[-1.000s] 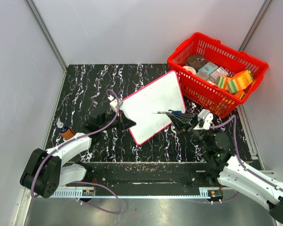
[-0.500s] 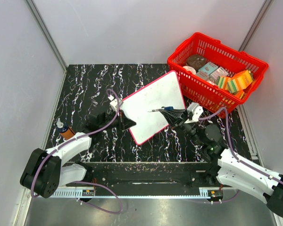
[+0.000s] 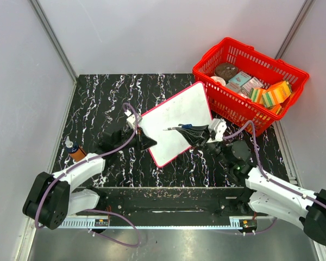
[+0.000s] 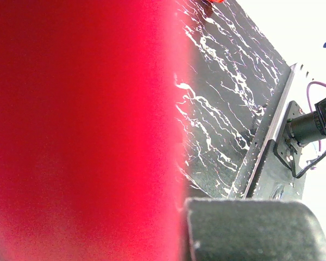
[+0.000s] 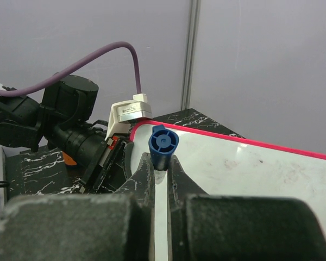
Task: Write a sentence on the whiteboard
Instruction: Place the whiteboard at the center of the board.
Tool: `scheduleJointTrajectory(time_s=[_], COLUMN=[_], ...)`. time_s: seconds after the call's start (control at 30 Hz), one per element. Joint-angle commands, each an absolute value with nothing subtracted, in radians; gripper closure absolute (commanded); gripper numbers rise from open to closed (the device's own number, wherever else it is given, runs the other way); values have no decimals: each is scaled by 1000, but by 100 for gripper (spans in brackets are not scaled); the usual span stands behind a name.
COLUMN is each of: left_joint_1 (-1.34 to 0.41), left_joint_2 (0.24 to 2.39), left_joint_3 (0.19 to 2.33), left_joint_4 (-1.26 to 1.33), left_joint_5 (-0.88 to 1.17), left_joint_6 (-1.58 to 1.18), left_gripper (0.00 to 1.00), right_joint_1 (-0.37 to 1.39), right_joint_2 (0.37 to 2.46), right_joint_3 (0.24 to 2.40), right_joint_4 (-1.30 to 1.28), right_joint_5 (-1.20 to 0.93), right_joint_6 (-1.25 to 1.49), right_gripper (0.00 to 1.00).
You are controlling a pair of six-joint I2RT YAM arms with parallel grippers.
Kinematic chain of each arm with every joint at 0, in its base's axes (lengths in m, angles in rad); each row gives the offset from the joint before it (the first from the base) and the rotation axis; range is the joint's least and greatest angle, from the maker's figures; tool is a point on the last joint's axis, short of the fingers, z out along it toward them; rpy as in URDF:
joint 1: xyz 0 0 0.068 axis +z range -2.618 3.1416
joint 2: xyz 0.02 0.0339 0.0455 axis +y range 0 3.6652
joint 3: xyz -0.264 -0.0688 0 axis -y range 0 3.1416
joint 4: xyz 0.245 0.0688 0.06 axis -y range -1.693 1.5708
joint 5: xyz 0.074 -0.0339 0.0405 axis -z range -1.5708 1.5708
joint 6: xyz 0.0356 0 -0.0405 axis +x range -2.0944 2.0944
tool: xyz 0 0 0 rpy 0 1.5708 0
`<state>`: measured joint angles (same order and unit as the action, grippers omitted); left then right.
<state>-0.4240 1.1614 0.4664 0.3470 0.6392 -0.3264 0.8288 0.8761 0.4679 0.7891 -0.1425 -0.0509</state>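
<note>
A black table (image 3: 98, 98) with white marbling carries three things. The whiteboard (image 3: 174, 117) is held up at a tilt by the left gripper near the table's middle. A red basket (image 3: 233, 109) of groceries sits just beside the whiteboard's far right corner. A small orange-labelled bottle (image 3: 74, 150) stands well left of the whiteboard.
</note>
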Motion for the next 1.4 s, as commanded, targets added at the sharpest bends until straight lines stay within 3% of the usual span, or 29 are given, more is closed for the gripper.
scheduleJointTrajectory(time_s=[0.0,0.67,1.1,1.17,1.23,1.27,1.37], left_joint_1=[-425,-425,-425,-425,-425,-425,-426], left_joint_2=[1170,1174,1198,1193,1186,1183,1175], left_joint_3=[417,414,475,488,495,499,499], left_joint_4=[238,247,158,141,114,100,92], left_joint_5=[549,548,540,519,500,485,471], left_joint_6=[-233,-235,-210,-212,-213,-215,-218], left_gripper=[100,100,100,95,79,64,49], right_joint_1=[835,836,836,835,835,834,835], right_joint_2=[919,1134,1071,1049,1026,1019,986], right_joint_3=[503,518,520,520,520,519,512], right_joint_4=[905,1074,996,980,962,956,933], right_joint_5=[-201,-163,-121,-117,-115,-115,-109], right_joint_6=[-54,-5,-6,-6,-6,-5,20], right_gripper=[100,100,100,100,100,100,100])
